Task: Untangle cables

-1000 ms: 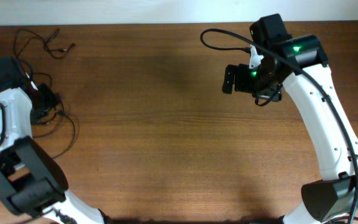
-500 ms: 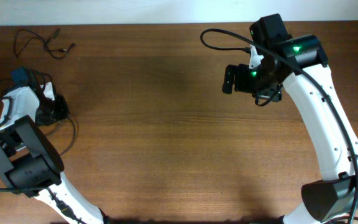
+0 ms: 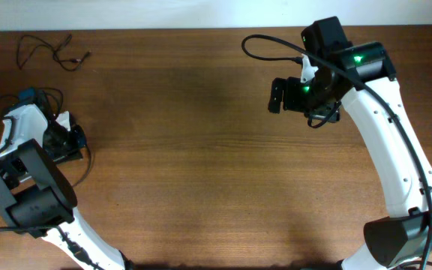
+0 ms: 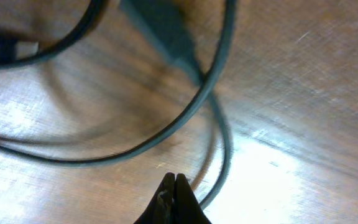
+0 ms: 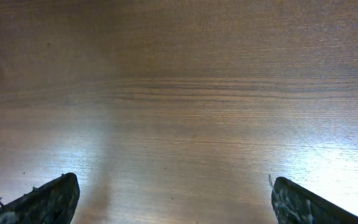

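1. Since a second ago, overhead, my left gripper [image 3: 70, 139] slid down-table and clenched among the cables [image 3: 90, 160] at the left edge; my right gripper [image 3: 276, 95] hung released, well apart.
2. Left wrist: the fingertips [image 4: 166, 199] met beside a cord [image 4: 221, 62], perhaps missing it; lifting might bring up nothing.
3. Right wrist: only table [image 5: 179, 93].

A brown wooden table [image 3: 201, 165] meets a white wall [image 3: 163, 11].

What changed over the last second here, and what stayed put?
The left gripper shifted slightly inward over the cables and closed; whether it pinches a cord is unclear. The right gripper stayed open and still, as did the loose cord at the far corner.
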`<state>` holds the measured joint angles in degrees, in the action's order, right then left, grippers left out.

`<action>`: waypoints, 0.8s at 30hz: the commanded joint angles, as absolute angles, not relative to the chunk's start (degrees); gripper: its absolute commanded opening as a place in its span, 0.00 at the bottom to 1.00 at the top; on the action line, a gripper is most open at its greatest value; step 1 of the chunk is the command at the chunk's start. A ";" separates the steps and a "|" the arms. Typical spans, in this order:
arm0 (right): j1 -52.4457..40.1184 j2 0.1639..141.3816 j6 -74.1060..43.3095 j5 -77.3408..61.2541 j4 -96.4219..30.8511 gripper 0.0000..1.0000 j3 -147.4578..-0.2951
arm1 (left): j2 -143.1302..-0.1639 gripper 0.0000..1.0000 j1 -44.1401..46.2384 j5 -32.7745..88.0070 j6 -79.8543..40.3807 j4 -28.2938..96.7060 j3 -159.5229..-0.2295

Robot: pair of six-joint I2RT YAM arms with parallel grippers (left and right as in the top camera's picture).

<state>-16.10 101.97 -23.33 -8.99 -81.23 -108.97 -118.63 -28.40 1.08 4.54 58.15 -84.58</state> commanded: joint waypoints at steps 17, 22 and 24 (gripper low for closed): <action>-15.99 102.13 -22.76 -8.32 -81.25 0.98 -109.67 | -119.48 0.51 -28.53 -0.43 6.35 52.75 -87.31; -15.99 102.13 -22.76 -8.32 -81.25 0.98 -109.67 | -121.78 0.47 -28.53 0.64 9.41 53.01 -87.20; -15.99 102.13 -22.76 -8.32 -81.25 0.98 -109.67 | -122.91 0.46 -28.53 0.43 10.94 53.23 -87.05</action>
